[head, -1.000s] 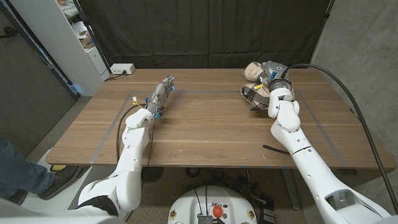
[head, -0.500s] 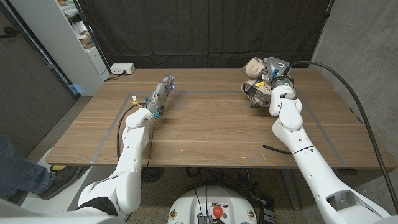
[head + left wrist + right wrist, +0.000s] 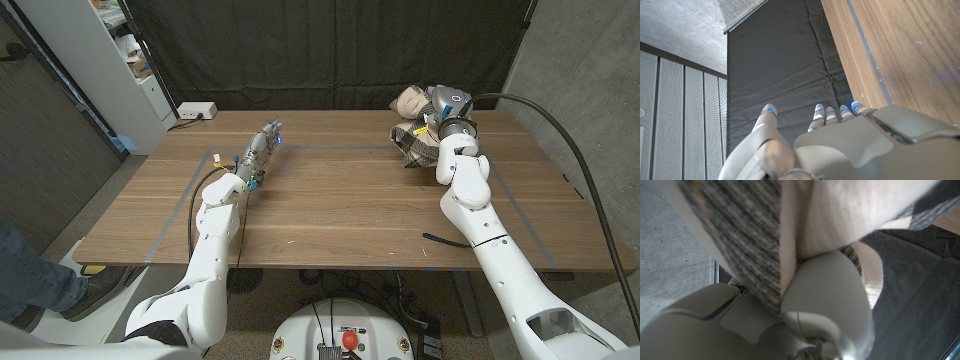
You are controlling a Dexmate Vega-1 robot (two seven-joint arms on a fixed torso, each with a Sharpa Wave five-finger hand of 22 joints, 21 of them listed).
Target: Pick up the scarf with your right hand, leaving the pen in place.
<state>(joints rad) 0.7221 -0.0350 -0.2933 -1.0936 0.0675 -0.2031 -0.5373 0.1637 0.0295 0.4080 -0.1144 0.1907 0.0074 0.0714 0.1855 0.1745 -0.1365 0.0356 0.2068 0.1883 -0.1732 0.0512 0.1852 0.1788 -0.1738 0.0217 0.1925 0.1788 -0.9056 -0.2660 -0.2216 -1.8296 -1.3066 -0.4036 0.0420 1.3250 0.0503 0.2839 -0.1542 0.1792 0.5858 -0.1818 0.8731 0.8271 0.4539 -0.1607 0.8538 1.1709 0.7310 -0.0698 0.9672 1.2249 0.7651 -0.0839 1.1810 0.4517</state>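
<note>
The scarf (image 3: 412,141), beige with dark checks, hangs bunched at the table's far right, gripped by my right hand (image 3: 441,112) and raised off the wood. The right wrist view shows the scarf's fabric (image 3: 765,225) pressed close against my right hand (image 3: 825,300). The pen (image 3: 437,239), thin and black, lies on the table (image 3: 330,210) near the front edge, beside my right forearm and well away from the scarf. At the far left of the table, my left hand (image 3: 260,150) holds nothing, fingers stretched out together. In the left wrist view, my left hand (image 3: 840,145) points past the table's edge.
Grey tape lines (image 3: 180,210) mark a rectangle on the table. A white power strip (image 3: 196,111) sits at the back left corner. A white shelf unit (image 3: 120,60) stands to the left, a black curtain (image 3: 330,50) behind. A person's leg (image 3: 30,275) shows at lower left.
My right hand has lifted the scarf a little higher. The left hand and the pen have stayed where they were.
</note>
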